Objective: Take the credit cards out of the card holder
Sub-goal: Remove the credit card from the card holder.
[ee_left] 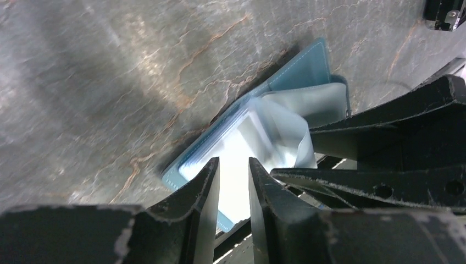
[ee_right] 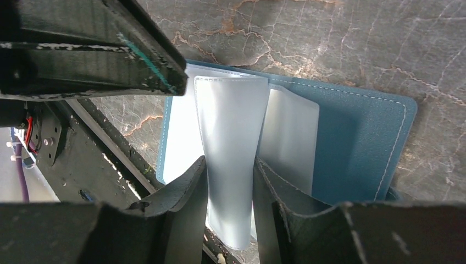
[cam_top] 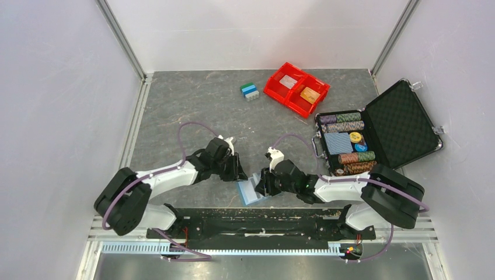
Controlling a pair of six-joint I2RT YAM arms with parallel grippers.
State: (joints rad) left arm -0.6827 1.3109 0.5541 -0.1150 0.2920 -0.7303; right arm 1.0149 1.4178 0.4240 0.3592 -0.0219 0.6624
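The light-blue card holder point(cam_top: 250, 192) lies spread open at the table's near edge, between my two grippers. In the right wrist view its blue cover point(ee_right: 357, 143) lies flat, and a clear sleeve point(ee_right: 231, 115) curls up from it. My right gripper point(ee_right: 229, 159) is part open around that sleeve, which touches both fingers. My left gripper point(ee_left: 233, 160) hovers low over the holder's point(ee_left: 299, 71) bright sleeve panel. Its jaws stand a narrow gap apart with nothing visibly pinched between them. An orange card point(cam_top: 310, 94) and a whitish card point(cam_top: 288, 81) lie in the red bin.
The red two-compartment bin point(cam_top: 274, 88) stands at the back centre, with a small blue-green block point(cam_top: 250, 91) to its left. An open black case point(cam_top: 403, 119) holding poker chips and a card deck sits at the right. The dark arm-mount rail point(cam_top: 251, 221) runs just in front of the holder.
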